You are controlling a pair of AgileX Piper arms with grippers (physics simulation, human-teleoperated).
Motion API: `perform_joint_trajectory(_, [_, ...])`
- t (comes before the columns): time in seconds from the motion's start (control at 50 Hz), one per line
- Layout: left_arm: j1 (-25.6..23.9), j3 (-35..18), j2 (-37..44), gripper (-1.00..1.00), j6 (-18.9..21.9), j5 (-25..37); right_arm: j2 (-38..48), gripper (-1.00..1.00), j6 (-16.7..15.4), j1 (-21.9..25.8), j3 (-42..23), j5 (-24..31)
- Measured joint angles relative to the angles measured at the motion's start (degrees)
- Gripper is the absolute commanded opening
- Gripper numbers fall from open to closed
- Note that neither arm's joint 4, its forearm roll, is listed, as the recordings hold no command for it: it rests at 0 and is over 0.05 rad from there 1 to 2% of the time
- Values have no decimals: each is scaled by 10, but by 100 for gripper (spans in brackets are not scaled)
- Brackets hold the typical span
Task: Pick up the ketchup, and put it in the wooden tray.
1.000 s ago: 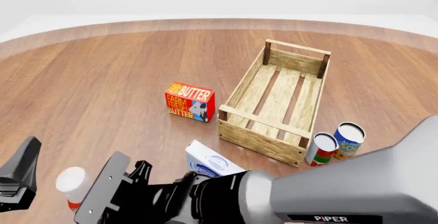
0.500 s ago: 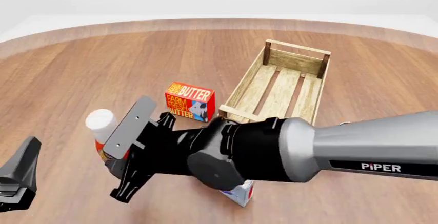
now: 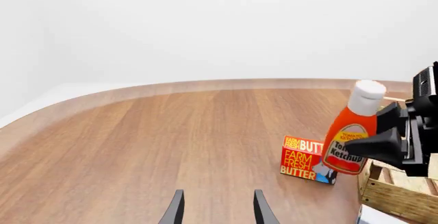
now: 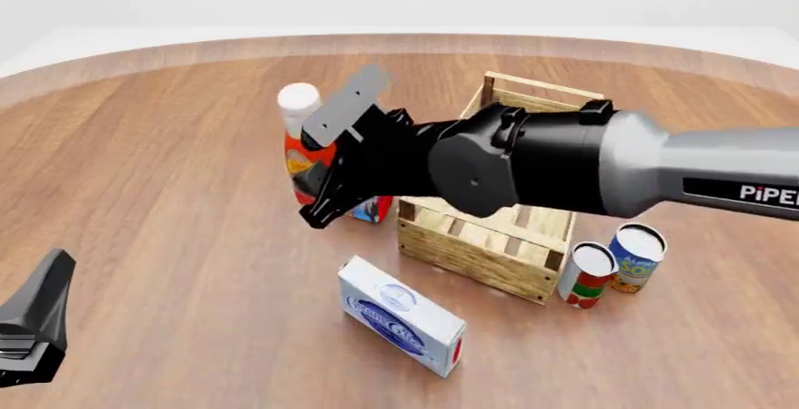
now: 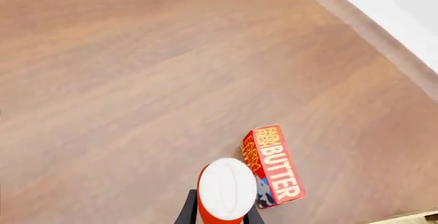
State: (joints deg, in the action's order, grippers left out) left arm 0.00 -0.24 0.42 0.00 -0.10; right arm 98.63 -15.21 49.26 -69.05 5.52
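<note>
My right gripper (image 4: 312,184) is shut on the ketchup (image 4: 296,147), a red-orange bottle with a white cap, and holds it upright in the air just left of the wooden tray (image 4: 477,252). The bottle hangs above the butter box. The left wrist view shows the ketchup (image 3: 347,134) held by the right gripper (image 3: 383,142) beside the tray's corner (image 3: 397,196). The right wrist view looks down on the bottle's cap (image 5: 226,187) between the fingers (image 5: 186,212). The right arm hides much of the tray. My left gripper (image 4: 32,329) is open and empty at the near left, and its fingers (image 3: 175,211) stand apart.
A red butter box (image 3: 301,157) stands on the table left of the tray, below the bottle (image 5: 275,168). A white-and-blue box (image 4: 399,325) lies in front of the tray. Two cans (image 4: 587,273) (image 4: 637,255) stand at the tray's near right corner.
My right gripper has carried the ketchup from the near left of the table upward and away to the right, up to the tray's left side. The left arm has not moved.
</note>
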Motion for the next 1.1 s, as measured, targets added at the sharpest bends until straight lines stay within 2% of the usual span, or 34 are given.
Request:
perform_joint_trajectory(0.54, [0,0,0,100,0,0,-30,-100,-23,-159,0,11])
perform_joint_trajectory(1.1, [0,0,0,100,0,0,-12,-100,-29,-295,55,-56])
